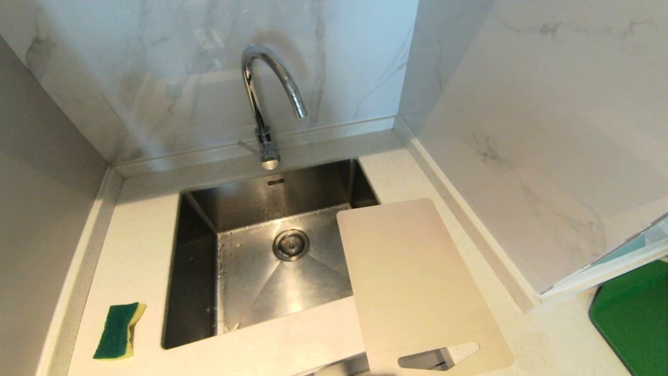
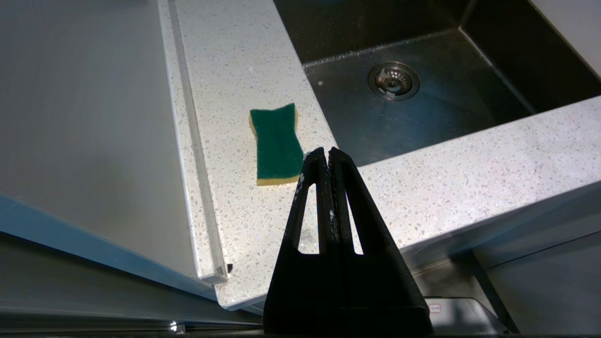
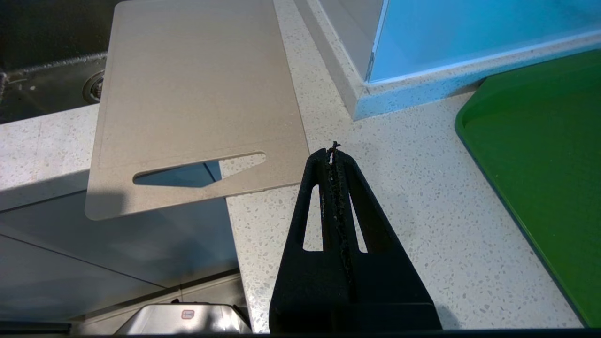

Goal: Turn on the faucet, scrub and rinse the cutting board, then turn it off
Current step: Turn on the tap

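The chrome gooseneck faucet [image 1: 263, 99] rises behind the steel sink [image 1: 198, 250], and no water runs from its spout. The off-white cutting board [image 1: 412, 282] lies flat across the sink's right rim, its handle slot overhanging the counter's front edge. In the right wrist view the cutting board [image 3: 197, 98] lies just beside and ahead of my right gripper [image 3: 333, 152], which is shut and empty above the counter. My left gripper [image 2: 326, 152] is also shut and empty, hovering over the front counter near a green-and-yellow sponge [image 2: 277, 143]. Neither arm shows in the head view.
The sponge [image 1: 119, 331] sits on the counter left of the sink. A dark green tray [image 1: 634, 313] lies at the far right past a marble wall corner [image 1: 522, 292]. The sink drain [image 1: 290, 244] is uncovered. Marble walls close in the back and the right side.
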